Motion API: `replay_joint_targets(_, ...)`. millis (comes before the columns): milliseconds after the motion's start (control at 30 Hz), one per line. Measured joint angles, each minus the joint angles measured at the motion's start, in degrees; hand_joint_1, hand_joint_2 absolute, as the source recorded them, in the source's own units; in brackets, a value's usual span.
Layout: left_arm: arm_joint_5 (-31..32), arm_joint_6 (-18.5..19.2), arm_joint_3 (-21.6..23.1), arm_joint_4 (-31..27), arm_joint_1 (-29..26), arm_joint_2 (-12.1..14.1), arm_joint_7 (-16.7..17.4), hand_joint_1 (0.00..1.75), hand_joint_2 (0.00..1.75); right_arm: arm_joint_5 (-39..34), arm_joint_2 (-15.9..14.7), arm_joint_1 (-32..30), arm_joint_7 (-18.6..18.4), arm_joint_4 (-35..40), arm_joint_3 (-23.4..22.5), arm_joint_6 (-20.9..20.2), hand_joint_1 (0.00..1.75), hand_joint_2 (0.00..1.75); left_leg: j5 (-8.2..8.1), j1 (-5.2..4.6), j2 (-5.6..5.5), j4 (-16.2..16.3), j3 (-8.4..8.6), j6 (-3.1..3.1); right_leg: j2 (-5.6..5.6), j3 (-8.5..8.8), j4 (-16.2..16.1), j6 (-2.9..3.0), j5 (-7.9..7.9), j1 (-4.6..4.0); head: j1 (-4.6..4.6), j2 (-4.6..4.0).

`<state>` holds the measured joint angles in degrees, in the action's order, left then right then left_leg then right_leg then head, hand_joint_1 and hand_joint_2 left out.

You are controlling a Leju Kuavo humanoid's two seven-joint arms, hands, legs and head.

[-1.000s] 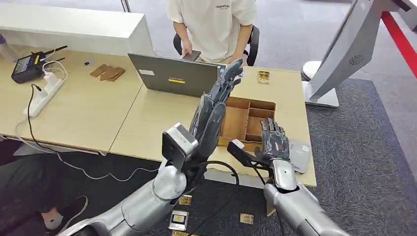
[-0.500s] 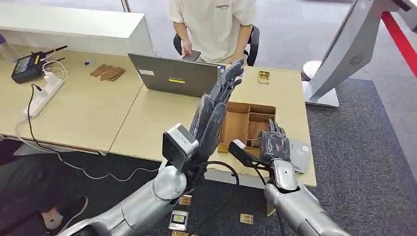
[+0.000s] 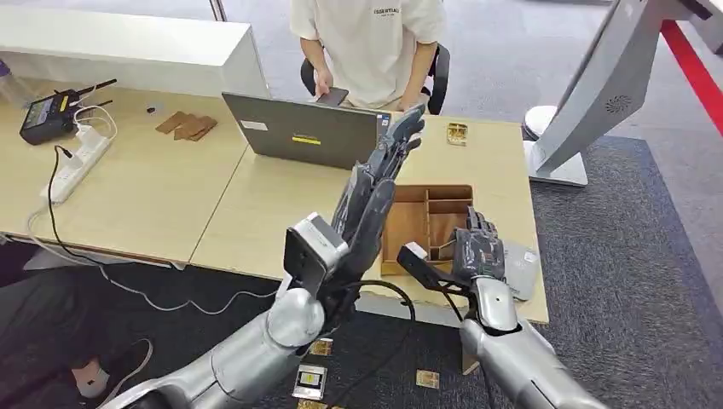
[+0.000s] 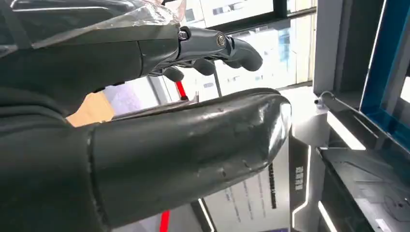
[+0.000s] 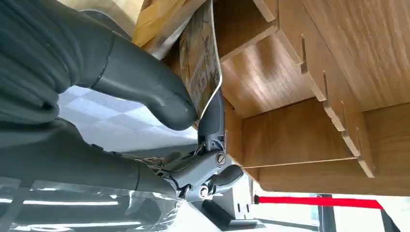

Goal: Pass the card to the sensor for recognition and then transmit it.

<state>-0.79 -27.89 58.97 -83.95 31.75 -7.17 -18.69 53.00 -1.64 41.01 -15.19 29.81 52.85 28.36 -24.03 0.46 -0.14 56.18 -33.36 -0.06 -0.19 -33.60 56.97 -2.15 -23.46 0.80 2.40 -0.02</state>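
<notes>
Since earlier frame, wooden tray (image 3: pixel 443 198) sits closer to right hand (image 3: pixel 477 250). Head view: left hand (image 3: pixel 375 183) raised, fingers straight, empty. Right wrist view: right hand (image 5: pixel 145 92) pinches card (image 5: pixel 200 60) by tray (image 5: pixel 300 82) compartment, probably just lifted. Left wrist view: fingers apart.

The light wooden bench (image 3: pixel 256 200) carried an open laptop (image 3: pixel 300 129) near its far edge. Right of the laptop lay a compartmented wooden tray (image 3: pixel 432 218), with a grey reader (image 3: pixel 518 268) to the right of it. Left of the laptop lay brown card pieces (image 3: pixel 186 125), a white power strip (image 3: pixel 78 159) and a black handset (image 3: pixel 51 114).
</notes>
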Motion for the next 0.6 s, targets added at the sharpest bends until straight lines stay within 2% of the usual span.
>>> replay_joint_targets(233,-0.46,-0.57,0.41,0.39,0.28,-0.24,-0.02,0.0,0.0,0.74,-0.7,-0.01,-1.56,2.91,-0.7,6.11,1.75,1.75,0.0,0.0,0.0,0.0,0.0,0.0,0.0,0.0,0.0,0.0,0.0,0.0,0.0,0.0)
replay_joint_targets(600,-0.92,0.28,1.09,1.4,0.38,-0.66,-1.07,0.0,0.0,3.35,-3.59,2.7,-5.08,13.82,-4.02,4.46,1.75,1.75,0.0,0.0,0.01,0.01,0.0,0.0,0.01,0.0,0.0,0.0,0.01,0.01,0.0,0.0)
